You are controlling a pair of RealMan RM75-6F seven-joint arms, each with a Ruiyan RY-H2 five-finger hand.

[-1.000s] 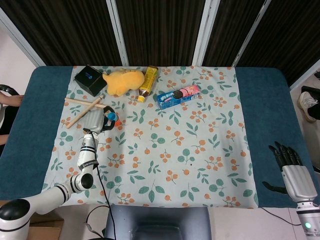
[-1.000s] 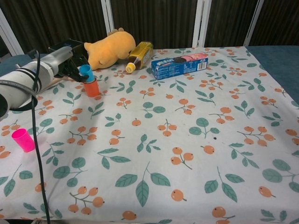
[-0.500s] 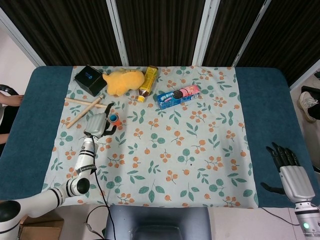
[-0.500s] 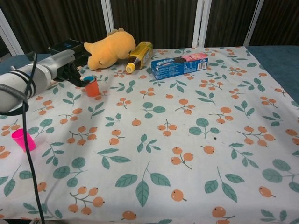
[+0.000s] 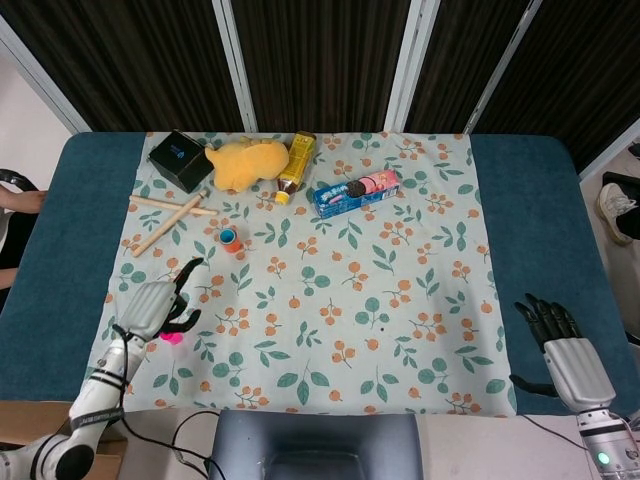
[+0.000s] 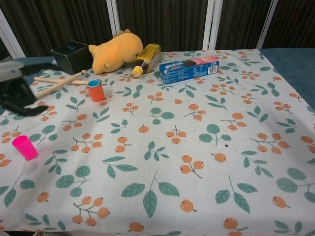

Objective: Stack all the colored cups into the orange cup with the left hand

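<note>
The orange cup (image 5: pixel 229 238) (image 6: pixel 96 91) stands upright near the back left of the cloth with a blue cup nested inside it, its blue rim showing at the top. A pink cup (image 6: pixel 24 147) stands upright near the left front; in the head view only a bit of the pink cup (image 5: pixel 173 338) peeks out under my left hand. My left hand (image 5: pixel 158 305) (image 6: pixel 14 91) hovers above the pink cup with fingers apart, holding nothing. My right hand (image 5: pixel 562 346) hovers open over the table's right front corner.
Along the back lie a black box (image 5: pixel 180 159), a yellow plush toy (image 5: pixel 246 162), a bottle on its side (image 5: pixel 295 165) and a cookie box (image 5: pixel 357 192). Wooden sticks (image 5: pixel 168 216) lie to the left of the orange cup.
My left hand let go of the blue cup inside the orange cup, then drew back toward the front left, over the pink cup. The right hand shifted slightly.
</note>
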